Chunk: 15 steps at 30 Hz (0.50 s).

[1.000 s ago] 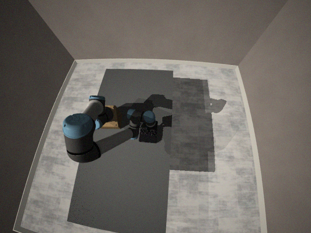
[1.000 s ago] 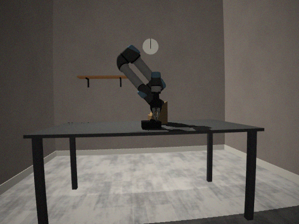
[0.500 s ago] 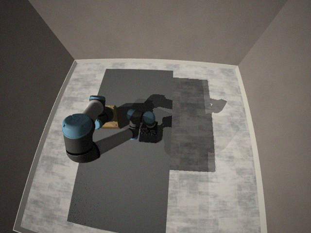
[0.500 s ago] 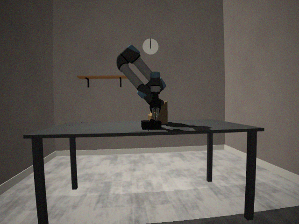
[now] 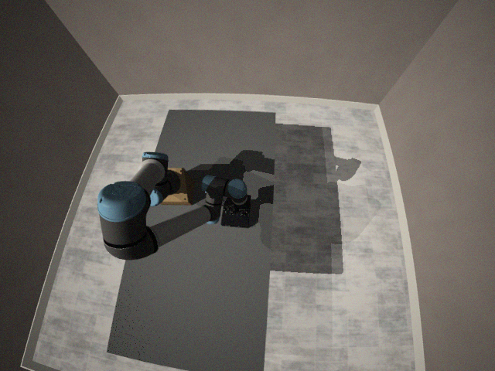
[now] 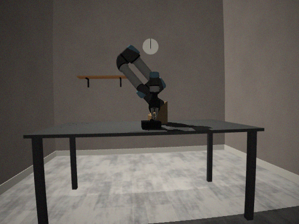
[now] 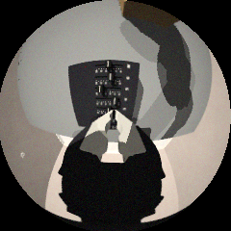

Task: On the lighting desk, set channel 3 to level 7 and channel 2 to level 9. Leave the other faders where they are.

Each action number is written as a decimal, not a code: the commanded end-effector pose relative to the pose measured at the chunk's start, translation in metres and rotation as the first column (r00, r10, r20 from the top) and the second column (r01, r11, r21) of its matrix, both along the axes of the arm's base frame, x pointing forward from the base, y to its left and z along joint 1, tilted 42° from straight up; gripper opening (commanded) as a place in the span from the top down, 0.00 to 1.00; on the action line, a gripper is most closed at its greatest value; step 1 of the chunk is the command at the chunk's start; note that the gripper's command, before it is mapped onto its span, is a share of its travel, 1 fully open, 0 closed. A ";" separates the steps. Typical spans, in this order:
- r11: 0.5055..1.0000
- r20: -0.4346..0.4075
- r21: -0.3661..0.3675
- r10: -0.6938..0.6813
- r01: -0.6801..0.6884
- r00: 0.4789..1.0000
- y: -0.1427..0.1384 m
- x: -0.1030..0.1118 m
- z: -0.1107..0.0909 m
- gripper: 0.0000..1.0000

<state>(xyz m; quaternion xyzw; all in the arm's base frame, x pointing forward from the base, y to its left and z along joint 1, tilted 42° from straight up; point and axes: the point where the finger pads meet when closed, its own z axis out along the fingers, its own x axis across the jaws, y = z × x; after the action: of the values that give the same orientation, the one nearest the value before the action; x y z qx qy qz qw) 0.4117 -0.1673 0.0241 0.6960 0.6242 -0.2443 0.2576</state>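
Lighting desk (image 5: 236,220) (image 6: 151,125) (image 7: 83,91): sitting on the table (image 5: 192,303) (image 6: 96,134) (image 7: 43,77), right below the arm | gripper (image 6: 153,120) (image 7: 114,111): pinched narrow, nothing held, probably so the tips can nudge one fader without bumping neighbours | channel numbers: too blurry for me, tbh

Over the last second, I've slid the gripper (image 6: 153,119) (image 7: 114,111) slightly left across the lighting desk (image 5: 234,221) (image 6: 151,125) (image 7: 83,91) in my exterior view; from above, the arm's elbow (image 5: 123,201) has drifted a touch left too.
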 end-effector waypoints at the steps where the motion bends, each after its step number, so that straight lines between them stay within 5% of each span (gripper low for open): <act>1: 1.000 0.001 0.000 0.000 0.000 1.000 -0.002 0.000 0.002 1.00; 15: 1.000 0.001 0.000 0.000 0.000 1.000 -0.006 -0.001 0.006 1.00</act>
<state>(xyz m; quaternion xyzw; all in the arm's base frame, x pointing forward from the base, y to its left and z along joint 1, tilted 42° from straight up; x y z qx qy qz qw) 0.4110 -0.1726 0.0288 0.6960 0.6242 -0.2443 0.2575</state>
